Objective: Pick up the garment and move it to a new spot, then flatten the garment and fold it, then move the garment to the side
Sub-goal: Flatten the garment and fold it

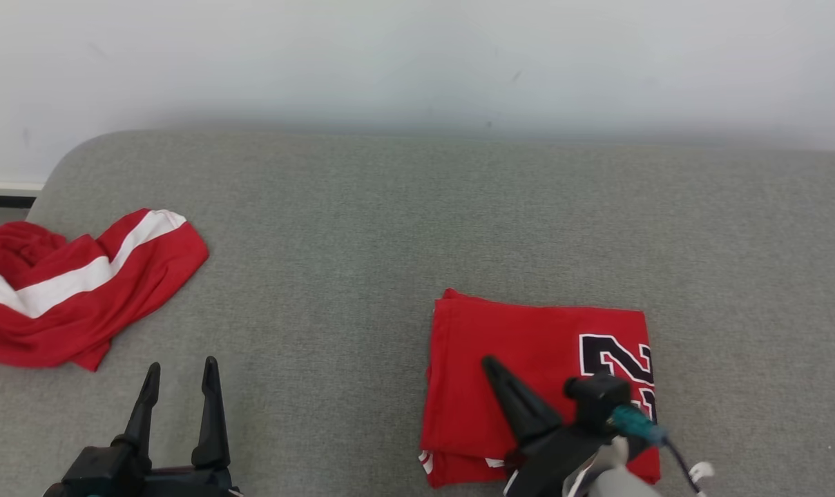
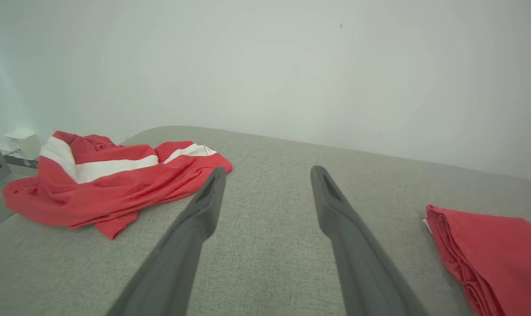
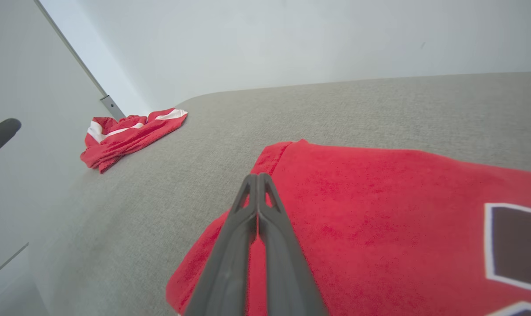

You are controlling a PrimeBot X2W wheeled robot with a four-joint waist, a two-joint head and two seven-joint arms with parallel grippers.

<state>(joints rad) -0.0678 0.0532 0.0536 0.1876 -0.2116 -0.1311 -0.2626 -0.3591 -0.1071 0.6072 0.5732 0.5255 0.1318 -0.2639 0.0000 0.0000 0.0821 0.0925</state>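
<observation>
A red garment with a black-and-white number lies folded into a neat rectangle on the grey upholstered surface, at the front right. It shows in the right wrist view and at the right edge of the left wrist view. My right gripper is shut, its two fingers pressed together with nothing between them, their tip over the garment's left part. My left gripper stands open and empty at the front left over bare fabric.
A crumpled red garment with white stripes lies at the surface's left edge, well apart from both grippers. A pale wall rises behind the surface. The surface's rounded left corner drops off to the floor.
</observation>
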